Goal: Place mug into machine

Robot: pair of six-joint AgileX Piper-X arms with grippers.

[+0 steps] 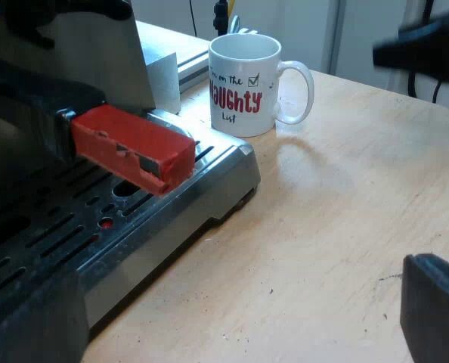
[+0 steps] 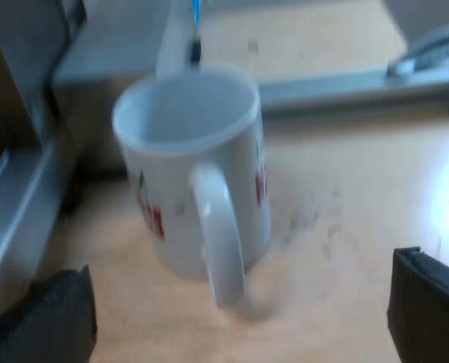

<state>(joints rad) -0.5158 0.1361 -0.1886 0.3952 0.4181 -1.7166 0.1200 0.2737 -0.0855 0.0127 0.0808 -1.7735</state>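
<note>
Left gripper (image 1: 232,306): nearest your lens. You see its two black fingers (image 1: 435,310) spread wide and released, with nothing between them. It hovers low over the table, at the front of the drip tray.
Right gripper (image 2: 239,310): you see its fingers (image 2: 428,306) spread apart and holding nothing. One finger sits to each side of the mug and neither touches it.
Espresso machine (image 1: 96,53): you find its steel body and slotted drip tray (image 1: 156,215) close to the left gripper. In the right wrist view its grey side (image 2: 20,197) stands next to the mug.
Table (image 1: 345,212): light wood. It carries the machine and the mug.
Mug (image 1: 243,83): white, with red and black lettering that reads "NAUGHTY List". It stands upright on the table, just off the corner of the drip tray, not on the tray and not under the machine's front. In the right wrist view you look down into it (image 2: 187,151) and it appears empty.
Mug handle (image 1: 298,91): it points away from the machine and toward the right gripper.
Holder handle (image 1: 130,147): dark with a red end. It juts out from the machine's front above the drip tray, well apart from the mug.
</note>
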